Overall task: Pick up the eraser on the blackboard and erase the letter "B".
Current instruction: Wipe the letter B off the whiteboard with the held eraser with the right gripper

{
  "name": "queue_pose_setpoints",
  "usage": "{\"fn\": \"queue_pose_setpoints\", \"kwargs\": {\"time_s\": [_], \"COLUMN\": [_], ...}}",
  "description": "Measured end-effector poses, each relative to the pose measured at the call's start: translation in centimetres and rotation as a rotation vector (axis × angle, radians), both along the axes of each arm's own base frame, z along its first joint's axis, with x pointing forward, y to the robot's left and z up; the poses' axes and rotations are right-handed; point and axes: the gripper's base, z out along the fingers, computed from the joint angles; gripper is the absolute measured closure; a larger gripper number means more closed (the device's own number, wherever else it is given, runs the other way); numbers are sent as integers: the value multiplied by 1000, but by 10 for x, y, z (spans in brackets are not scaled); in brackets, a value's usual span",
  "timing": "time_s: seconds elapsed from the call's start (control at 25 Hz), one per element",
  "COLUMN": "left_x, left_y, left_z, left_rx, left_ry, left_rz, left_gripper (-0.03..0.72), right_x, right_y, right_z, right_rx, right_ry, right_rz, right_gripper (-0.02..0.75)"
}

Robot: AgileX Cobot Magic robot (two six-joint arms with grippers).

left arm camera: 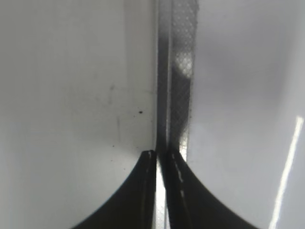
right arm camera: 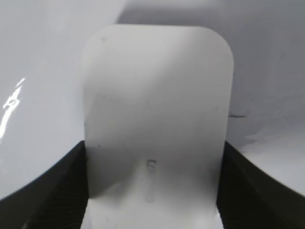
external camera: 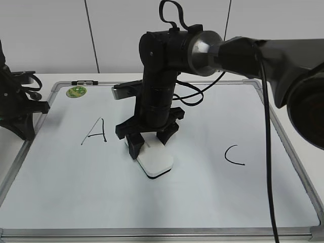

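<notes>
Right now my right fingers (external camera: 150,143) are clamped on the eraser (external camera: 156,162), one on each long side — the right wrist view shows the white block (right arm camera: 157,119) filling the gap with both dark pads pressed against its edges. It sits flat on the blackboard (external camera: 202,202), between the "A" (external camera: 95,131) and the "C" (external camera: 234,155), its long axis running away from my wrist toward the board's near edge. No "B" shows anywhere; where it should be lies under my arm and the eraser, so I cannot tell how much of it is left. I judge the stroke should run back and forth along the eraser's long axis, pressed down flat, keeping clear of both neighbouring letters.

My left fingers (left arm camera: 159,157) are together, holding nothing, parked over the board's left frame (left arm camera: 178,95) — well apart from the work, so the right arm does this alone.

No containers here; a green magnet (external camera: 76,91) sits at the far left corner.
</notes>
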Motion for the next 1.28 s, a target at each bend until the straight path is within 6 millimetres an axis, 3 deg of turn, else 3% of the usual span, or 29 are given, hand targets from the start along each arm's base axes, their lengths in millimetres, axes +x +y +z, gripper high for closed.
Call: {"fn": "queue_pose_setpoints", "kwargs": {"time_s": [0.56, 1.28], "left_x": [0, 0], "left_y": [1, 1], "left_z": [0, 0], "left_rx": [7, 8], "left_ry": [0, 0], "left_rz": [-6, -6], "left_gripper": [662, 664], "right_x": [2, 30], "right_y": [-3, -48], "right_z": [-1, 5], "right_rx": [-38, -66], "right_ry": [-22, -51], "right_rz": [-14, -112], "right_gripper": [209, 209]}}
